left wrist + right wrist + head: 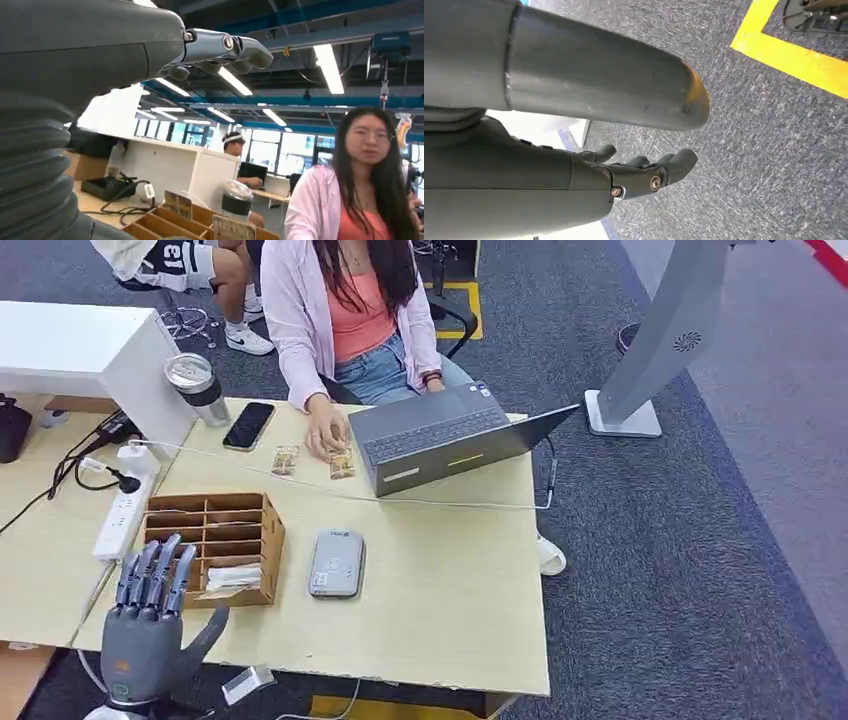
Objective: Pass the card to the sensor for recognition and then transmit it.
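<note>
Beside the wooden organizer (212, 545), left hand (148, 625) raised, fingers spread, holding nothing. Right hand (574, 185) empty, fingers loosely extended above carpet (764, 150).

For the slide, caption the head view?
Open left hand raised beside the wooden card organizer, grey card sensor nearby.

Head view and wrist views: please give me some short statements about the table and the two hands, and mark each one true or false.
1. The left hand holds a card. False: it holds nothing, its fingers straight and apart.
2. The grey sensor lies flat beside the wooden organizer. True.
3. The laptop is closed. False: it is open in front of the person.
4. A black phone lies near the steel tumbler. True.
5. The right hand rests on the table. False: it hangs over grey carpet, holding nothing.
</note>
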Available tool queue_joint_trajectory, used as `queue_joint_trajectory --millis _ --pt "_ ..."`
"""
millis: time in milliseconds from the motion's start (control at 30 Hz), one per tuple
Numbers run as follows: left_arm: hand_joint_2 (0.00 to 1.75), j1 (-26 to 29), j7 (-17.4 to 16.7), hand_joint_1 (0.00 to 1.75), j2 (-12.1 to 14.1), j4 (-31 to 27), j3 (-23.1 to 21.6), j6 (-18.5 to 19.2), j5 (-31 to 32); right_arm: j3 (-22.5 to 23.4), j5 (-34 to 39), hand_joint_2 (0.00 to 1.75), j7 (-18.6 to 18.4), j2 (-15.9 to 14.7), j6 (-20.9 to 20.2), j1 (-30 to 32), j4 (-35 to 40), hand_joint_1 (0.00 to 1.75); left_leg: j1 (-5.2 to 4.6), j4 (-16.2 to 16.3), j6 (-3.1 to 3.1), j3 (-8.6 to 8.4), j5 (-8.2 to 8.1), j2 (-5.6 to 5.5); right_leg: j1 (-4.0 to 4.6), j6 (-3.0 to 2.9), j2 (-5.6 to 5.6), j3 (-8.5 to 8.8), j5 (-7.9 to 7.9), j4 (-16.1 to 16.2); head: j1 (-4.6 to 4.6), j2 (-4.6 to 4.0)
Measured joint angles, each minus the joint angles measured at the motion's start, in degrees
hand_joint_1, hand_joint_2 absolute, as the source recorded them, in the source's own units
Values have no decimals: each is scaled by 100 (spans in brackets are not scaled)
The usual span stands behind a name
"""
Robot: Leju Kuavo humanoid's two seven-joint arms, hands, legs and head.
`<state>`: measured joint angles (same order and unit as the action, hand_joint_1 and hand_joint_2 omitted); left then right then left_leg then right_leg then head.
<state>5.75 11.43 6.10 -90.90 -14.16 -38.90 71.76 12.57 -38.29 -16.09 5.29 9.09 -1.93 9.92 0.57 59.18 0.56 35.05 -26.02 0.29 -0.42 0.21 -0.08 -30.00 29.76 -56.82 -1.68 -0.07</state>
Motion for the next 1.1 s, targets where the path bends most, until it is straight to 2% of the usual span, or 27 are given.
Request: queue_joint_trajectory --millis 267,900,967,1033,1100 --pt "175 87 -144 0 -28 4 -11 472 179 109 -20 0 -13 17 2 -1 0 0 0 1 -1 0 5 -1 3 -2 -1 10 -3 0 -2 0" --pt "175 103 -221 0 -28 11 -50 551 205 142 -26 0 -15 39 4 -2 0 0 0 1 -1 0 5 -1 4 -2 -1 10 -2 0 -2 0" --pt "175 100 -396 0 -26 22 -61 825 258 151 -39 0 -15 39 2 -2 0 0 0 1 -1 -1 5 -1 4 -2 -1 6 -2 0 -2 0" --pt "175 80 -799 0 -17 74 -66 1483 354 186 -72 0 -7 39 -7 -2 0 0 0 1 -1 -1 5 -1 3 -2 -1 -1 -2 0 -2 0" --pt "175 44 -977 0 -7 179 -66 1752 352 223 -102 0 2 39 -31 -1 0 0 1 1 -1 0 5 -1 3 -2 0 -2 -2 0 0 0"
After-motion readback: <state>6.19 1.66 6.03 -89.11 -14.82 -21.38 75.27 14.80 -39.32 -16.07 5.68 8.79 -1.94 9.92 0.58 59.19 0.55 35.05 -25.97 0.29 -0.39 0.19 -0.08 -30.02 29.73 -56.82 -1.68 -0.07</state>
